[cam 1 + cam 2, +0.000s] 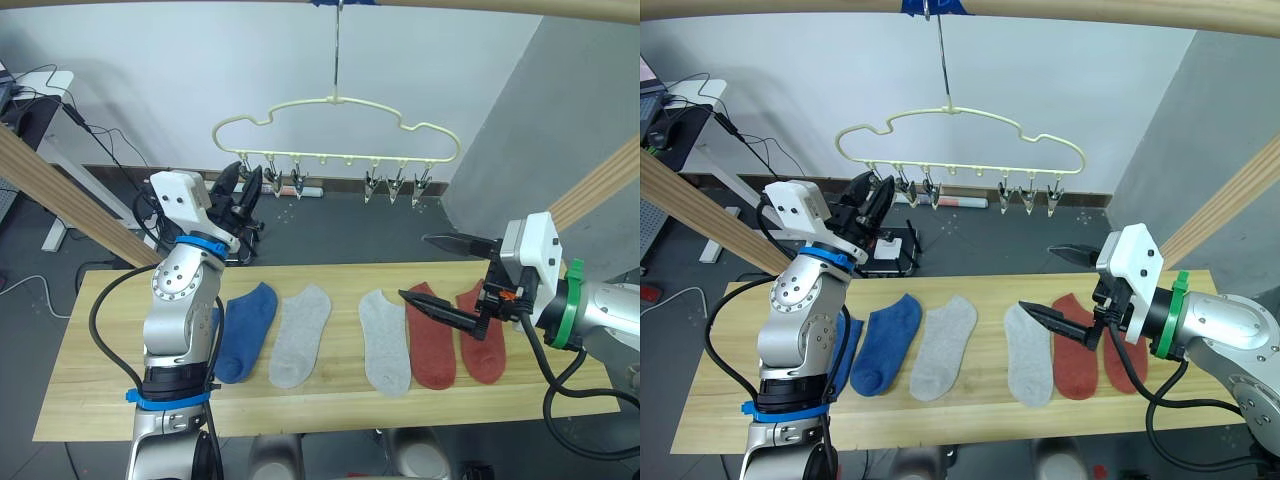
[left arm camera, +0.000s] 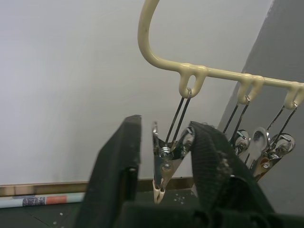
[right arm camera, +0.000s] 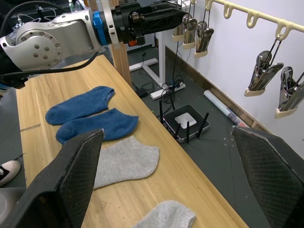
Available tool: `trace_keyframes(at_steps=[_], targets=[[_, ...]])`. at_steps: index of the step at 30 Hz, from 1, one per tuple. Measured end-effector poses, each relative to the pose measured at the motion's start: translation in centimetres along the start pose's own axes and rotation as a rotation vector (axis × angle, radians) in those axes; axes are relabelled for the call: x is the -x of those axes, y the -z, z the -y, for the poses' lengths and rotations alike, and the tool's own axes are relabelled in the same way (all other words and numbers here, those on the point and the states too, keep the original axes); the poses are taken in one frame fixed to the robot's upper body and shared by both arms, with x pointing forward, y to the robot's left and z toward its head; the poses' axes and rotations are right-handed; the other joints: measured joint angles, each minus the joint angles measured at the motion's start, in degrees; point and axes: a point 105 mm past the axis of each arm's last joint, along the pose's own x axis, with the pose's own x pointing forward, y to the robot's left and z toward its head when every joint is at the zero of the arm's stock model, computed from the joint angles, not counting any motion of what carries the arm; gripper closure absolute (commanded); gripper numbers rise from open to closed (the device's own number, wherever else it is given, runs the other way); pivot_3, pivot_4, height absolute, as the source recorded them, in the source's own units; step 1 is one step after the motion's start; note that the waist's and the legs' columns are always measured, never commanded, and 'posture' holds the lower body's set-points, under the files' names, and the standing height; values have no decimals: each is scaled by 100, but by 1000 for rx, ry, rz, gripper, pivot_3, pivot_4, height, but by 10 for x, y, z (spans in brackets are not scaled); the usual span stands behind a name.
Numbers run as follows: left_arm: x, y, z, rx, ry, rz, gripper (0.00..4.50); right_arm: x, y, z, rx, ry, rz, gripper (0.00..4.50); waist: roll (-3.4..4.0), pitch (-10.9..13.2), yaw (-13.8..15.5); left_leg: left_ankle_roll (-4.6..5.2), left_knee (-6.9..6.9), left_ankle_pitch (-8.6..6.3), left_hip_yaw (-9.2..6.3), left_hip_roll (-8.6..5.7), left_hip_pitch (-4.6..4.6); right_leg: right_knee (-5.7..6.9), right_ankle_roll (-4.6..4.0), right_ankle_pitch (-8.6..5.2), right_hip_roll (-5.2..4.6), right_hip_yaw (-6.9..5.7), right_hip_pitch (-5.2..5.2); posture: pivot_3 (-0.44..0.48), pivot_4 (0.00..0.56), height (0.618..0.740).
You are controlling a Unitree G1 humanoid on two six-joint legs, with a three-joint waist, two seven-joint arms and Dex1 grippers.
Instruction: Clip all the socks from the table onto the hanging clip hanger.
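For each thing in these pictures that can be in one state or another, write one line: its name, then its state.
blue socks: two, flat on the table, unclipped.
grey socks: two, flat, unclipped.
red socks: two, flat, unclipped.
clip hanger: hanging, its clips bare.
end clip: closed, between the left gripper fingers.
left gripper: closing on the end clip.
right gripper: open, empty, above the red socks.

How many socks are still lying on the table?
6, in a row on the table: one blue sock mostly behind the left arm, blue sock, two grey socks, two red socks.
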Motion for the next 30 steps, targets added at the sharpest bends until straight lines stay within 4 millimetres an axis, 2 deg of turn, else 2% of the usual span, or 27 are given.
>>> trace_keyframes(at_steps=[2, 4, 9, 12, 14, 17, 21, 24, 27, 30], targets=[[0, 0, 0, 3, 1, 2, 4144, 0, 0, 0, -2, -2, 1, 0, 0, 0, 0, 0, 0, 0, 0, 0, 0, 0, 0, 0, 0, 0, 0, -222, 361, 740], [0, -2, 1, 8, 4, 8, 4362, 0, 0, 0, -3, -2, 1, 0, 0, 1, 0, 0, 0, 0, 0, 0, 0, 0, 0, 0, 0, 0, 0, -222, 361, 740], [0, -4, 1, 6, 6, 15, 4427, 0, 1, 0, -5, -1, -1, 0, 0, 2, 0, 0, -1, 0, 0, 0, 0, -1, 0, 0, 0, 0, 0, -218, 362, 740], [1, -6, 2, 0, 8, 21, 4427, 3, 11, -1, -32, 19, -32, 0, 0, 2, 3, 0, -4, 0, -1, 0, -2, -4, 1, 0, 0, -1, -2, -215, 364, 740], [1, -9, 2, -8, 11, 27, 4427, 8, 29, 6, -51, 103, -97, 0, -1, 3, 12, 0, -4, 0, -2, 0, -6, -6, 1, -1, 0, -2, -3, -212, 367, 740], [4, -8, 0, -24, 11, 12, 4427, 29, 71, 23, -66, 292, -243, 0, -4, 7, 29, -2, -4, 0, 1, 0, -9, -7, 6, -4, -8, 2, -7, -201, 378, 740], [6, -13, 2, -40, 25, 8, 4427, 58, 127, 58, -141, 673, -344, 0, -14, 32, 22, -6, -2, 3, 3, 2, -6, -5, 10, -3, -5, 7, -8, -190, 385, 740], [7, -17, 3, -52, 34, 8, 4427, 65, 161, 65, -181, 799, -425, 0, 14, 81, -3, -7, -4, 3, 19, 2, 0, -2, 33, -16, 0, 22, -13, -181, 390, 740], [7, -19, 5, -48, 42, 1, 4427, 64, 174, 72, -175, 846, -449, 0, 30, 155, -8, -9, -5, 5, 20, 2, 3, 3, 35, -17, 3, 23, -14, -157, 405, 740], [6, -20, 8, -36, 55, -9, 4427, 60, 186, 87, -206, 902, -437, 0, 26, 194, -3, -10, -3, 5, 19, 3, 1, 3, 33, -14, 4, 23, -14, -143, 414, 740]])
